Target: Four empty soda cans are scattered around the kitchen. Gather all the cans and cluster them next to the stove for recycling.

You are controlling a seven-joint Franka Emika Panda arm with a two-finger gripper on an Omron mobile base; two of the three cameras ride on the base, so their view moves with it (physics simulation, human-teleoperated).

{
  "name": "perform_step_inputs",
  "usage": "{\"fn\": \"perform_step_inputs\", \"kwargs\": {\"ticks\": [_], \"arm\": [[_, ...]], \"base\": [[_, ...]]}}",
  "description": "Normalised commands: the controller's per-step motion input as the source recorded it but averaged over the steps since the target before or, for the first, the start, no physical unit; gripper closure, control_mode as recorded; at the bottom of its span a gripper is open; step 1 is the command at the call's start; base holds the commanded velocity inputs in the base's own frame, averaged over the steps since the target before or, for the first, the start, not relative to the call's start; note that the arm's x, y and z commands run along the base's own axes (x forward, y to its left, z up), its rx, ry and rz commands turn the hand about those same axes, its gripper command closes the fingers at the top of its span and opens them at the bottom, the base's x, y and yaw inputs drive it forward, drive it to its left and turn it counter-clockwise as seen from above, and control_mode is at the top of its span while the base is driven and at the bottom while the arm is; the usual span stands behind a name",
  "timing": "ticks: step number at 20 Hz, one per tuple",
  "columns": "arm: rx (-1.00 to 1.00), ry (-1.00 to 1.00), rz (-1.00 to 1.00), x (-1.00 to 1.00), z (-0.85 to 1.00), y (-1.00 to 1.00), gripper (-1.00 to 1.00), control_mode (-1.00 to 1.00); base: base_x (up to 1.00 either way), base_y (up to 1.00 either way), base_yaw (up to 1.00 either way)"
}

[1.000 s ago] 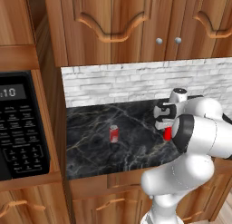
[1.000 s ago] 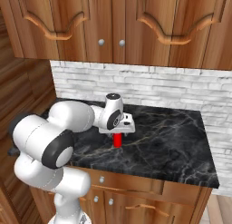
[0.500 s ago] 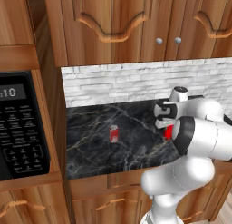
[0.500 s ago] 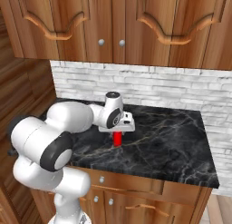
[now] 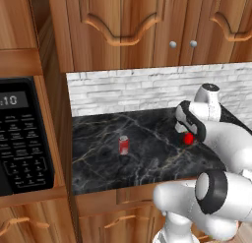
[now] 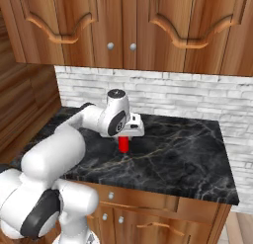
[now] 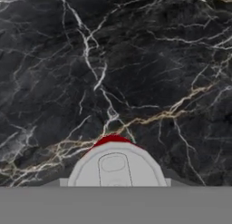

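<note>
Black and glossy, a microwave (image 5: 22,138) with a keypad sits built into the wooden cabinetry at the far left of the left base view. To its right stretches a dark marble counter (image 5: 147,158) veined in white and gold, backed by pale brick and topped by wooden cupboards.

Standing upright on the counter, well apart from the arm, we see a red soda can (image 5: 124,145) with a silver top and pale label marks.

Further right, the gripper (image 6: 123,139) reaches down over a second red can (image 6: 123,144), which is raised off the counter. In the hand view that can's silver top (image 7: 115,166) sits right at the bottom, directly under the hand. We judge the jaws to be clamped on this second red can, though the fingertips themselves are hidden by the hand.

No stove appears in these views.

We judge the step in hand to be the pickup of this can: gripped, already lifted. The next move calls for carrying it to the stove, wherever that lies. The first red can remains to be collected.
</note>
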Motion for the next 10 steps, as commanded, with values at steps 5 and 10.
{"fn": "perform_step_inputs", "kwargs": {"ticks": [5,10], "arm": [[-0.03,-0.09,0.08,-0.74,0.63,0.23,1.00,-1.00],[-0.04,-0.09,0.10,-0.64,0.64,0.31,1.00,-1.00]], "base": [[0.00,0.00,0.00],[0.00,0.00,0.00]]}}
